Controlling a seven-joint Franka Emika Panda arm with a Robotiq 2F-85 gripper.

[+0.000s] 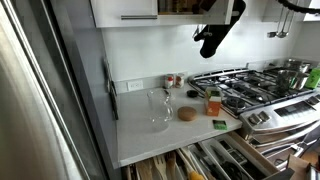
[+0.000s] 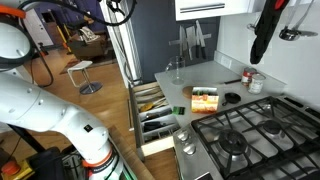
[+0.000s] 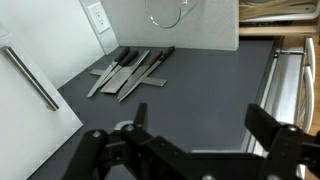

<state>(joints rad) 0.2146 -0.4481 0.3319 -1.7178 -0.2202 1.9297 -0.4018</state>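
My gripper (image 1: 210, 40) hangs high above the counter, near the upper cabinets, and it also shows in an exterior view (image 2: 262, 40). In the wrist view its two black fingers (image 3: 200, 125) stand wide apart with nothing between them. Far below it stands a clear glass pitcher (image 1: 159, 108) on the grey counter (image 1: 140, 135); the pitcher also shows in an exterior view (image 2: 173, 70) and at the top of the wrist view (image 3: 170, 12). Several knives (image 3: 130, 70) lie fanned out against a dark grey surface in the wrist view.
A gas stove (image 1: 250, 85) adjoins the counter, with a pot (image 1: 293, 72) on it. A round brown disc (image 1: 186, 114), an orange box (image 1: 213, 102) and a green packet (image 1: 219, 124) sit on the counter. A drawer below is pulled open. A steel fridge (image 1: 40, 100) stands beside it.
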